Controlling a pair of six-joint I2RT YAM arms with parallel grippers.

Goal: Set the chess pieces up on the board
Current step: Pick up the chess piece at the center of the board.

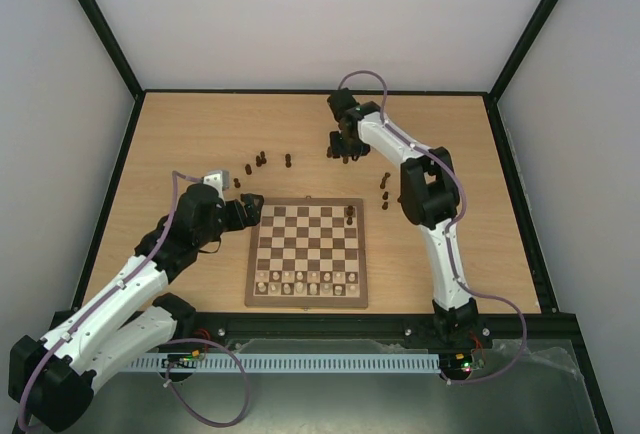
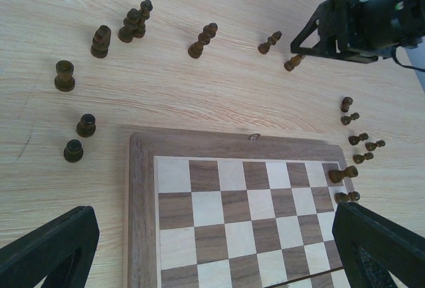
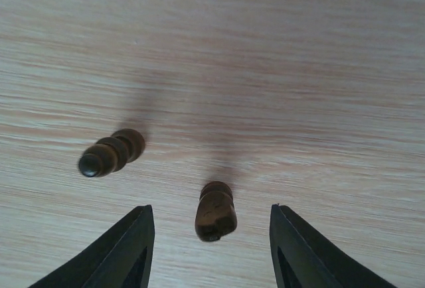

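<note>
My right gripper (image 3: pixel 209 210) is open at the far middle of the table (image 1: pixel 340 149). Its fingers flank one dark chess piece (image 3: pixel 216 212), with a gap on each side. A second dark piece (image 3: pixel 111 152) stands just to the left of the fingers. The board (image 1: pixel 306 202) lies at the near edge of the table, midway across, with two dark pieces (image 1: pixel 350 214) on its far right corner squares. My left gripper (image 2: pixel 214 208) is open and empty above the board's far left corner (image 1: pixel 255 209). Several more dark pieces (image 2: pixel 133 22) stand loose beyond the board.
Pale chessmen (image 1: pixel 305 284) fill the board's two near rows. A group of small dark pieces (image 1: pixel 385 186) sits off the board's far right corner. Three more dark pieces (image 2: pixel 73 150) stand left of the board's far corner. Black frame rails (image 1: pixel 110 184) edge the table.
</note>
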